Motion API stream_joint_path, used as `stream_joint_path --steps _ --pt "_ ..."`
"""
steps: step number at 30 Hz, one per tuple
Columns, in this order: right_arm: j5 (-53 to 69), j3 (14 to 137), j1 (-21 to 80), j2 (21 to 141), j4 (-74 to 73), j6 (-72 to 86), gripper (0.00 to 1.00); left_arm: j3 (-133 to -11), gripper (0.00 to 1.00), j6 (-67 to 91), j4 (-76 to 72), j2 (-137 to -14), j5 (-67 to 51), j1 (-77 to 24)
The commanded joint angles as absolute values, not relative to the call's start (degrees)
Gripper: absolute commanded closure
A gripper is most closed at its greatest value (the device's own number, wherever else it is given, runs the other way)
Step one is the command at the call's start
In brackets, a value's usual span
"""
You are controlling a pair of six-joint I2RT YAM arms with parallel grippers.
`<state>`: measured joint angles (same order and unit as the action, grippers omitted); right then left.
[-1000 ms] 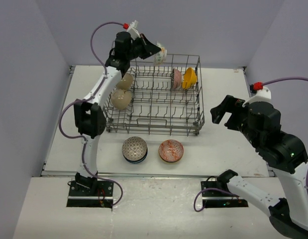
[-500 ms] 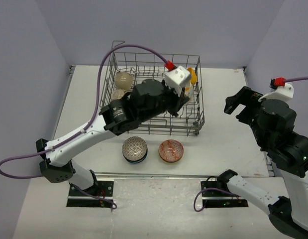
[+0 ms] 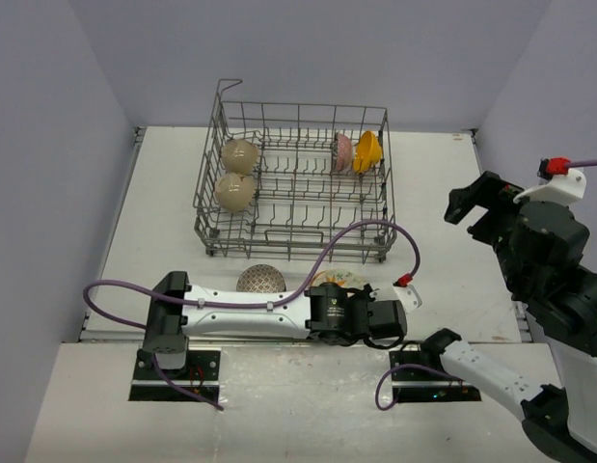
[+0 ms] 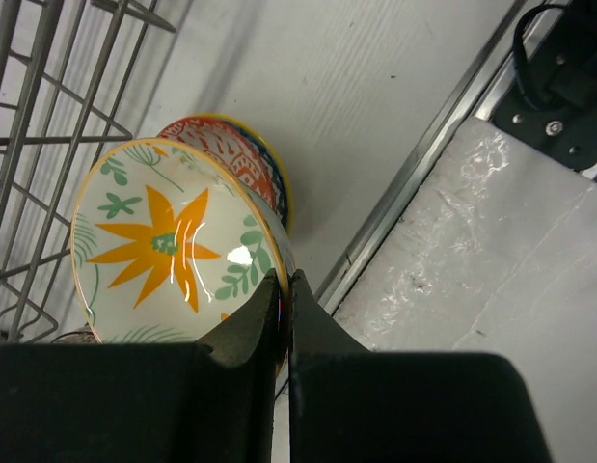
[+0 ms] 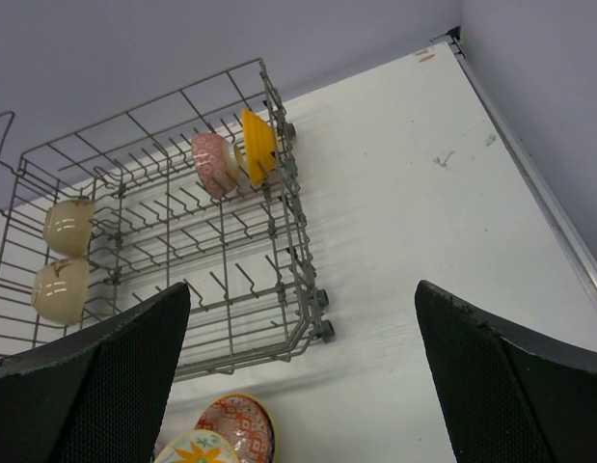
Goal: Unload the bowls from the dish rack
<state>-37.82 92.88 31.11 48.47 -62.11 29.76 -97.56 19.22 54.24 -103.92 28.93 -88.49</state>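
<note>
- Right now the step in hand looks like setting down 1 unloaded bowl: the left gripper (image 4: 284, 285) is clamped on the rim of a flowered bowl (image 4: 173, 246), white with an orange bloom and green leaves.
- That bowl hangs tilted, its inside facing the wrist camera, directly over a red-orange bowl (image 4: 245, 154) that sits on the table (image 3: 443, 193) just in front of the dish rack (image 3: 296, 256). I cannot tell whether the 2 bowls touch.
- The left arm lies low along the near table edge, partly hiding a grey patterned bowl (image 3: 261, 279) beside the red-orange one.
- The right gripper (image 3: 481, 207) hovers well clear at the right with its fingers spread wide, holding nothing.
- 4 bowls remain racked: 2 beige bowls (image 3: 236, 174) at the left end, and a pinkish bowl (image 3: 343, 152) standing on edge next to an orange-yellow bowl (image 3: 367, 150) at the far right.
- Next, I judge, the flowered bowl needs levelling and lowering into the red-orange one so it nests squarely, then a release before the arm lifts away without dragging the stack.
</note>
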Motion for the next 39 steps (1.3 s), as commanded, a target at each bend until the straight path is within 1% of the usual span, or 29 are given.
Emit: stream_joint_path --steps 1,9,16,20,25,39 --pt "-37.01 92.29 31.03 46.32 -61.44 31.55 0.01 -95.98 1.00 20.92 50.28 -102.92 33.13 -87.36" --pt "-35.07 92.20 31.03 43.77 -63.81 34.01 0.01 -88.61 1.00 18.28 43.43 -106.78 33.84 -87.28" --pt "-35.42 92.37 31.03 42.19 -65.04 34.72 0.01 -84.73 1.00 18.89 40.35 -109.60 35.51 -87.19" --pt "-35.16 92.46 31.02 42.27 -65.39 34.98 0.01 -85.60 1.00 18.81 40.08 -109.60 36.47 -87.10" --pt "-34.37 92.72 31.02 43.06 -65.22 35.42 0.01 -89.64 1.00 16.88 41.40 -110.65 38.84 -86.22" --pt "-33.93 92.29 31.03 43.95 -64.86 34.81 0.01 -87.71 1.00 15.03 38.94 -110.65 37.53 -83.41"
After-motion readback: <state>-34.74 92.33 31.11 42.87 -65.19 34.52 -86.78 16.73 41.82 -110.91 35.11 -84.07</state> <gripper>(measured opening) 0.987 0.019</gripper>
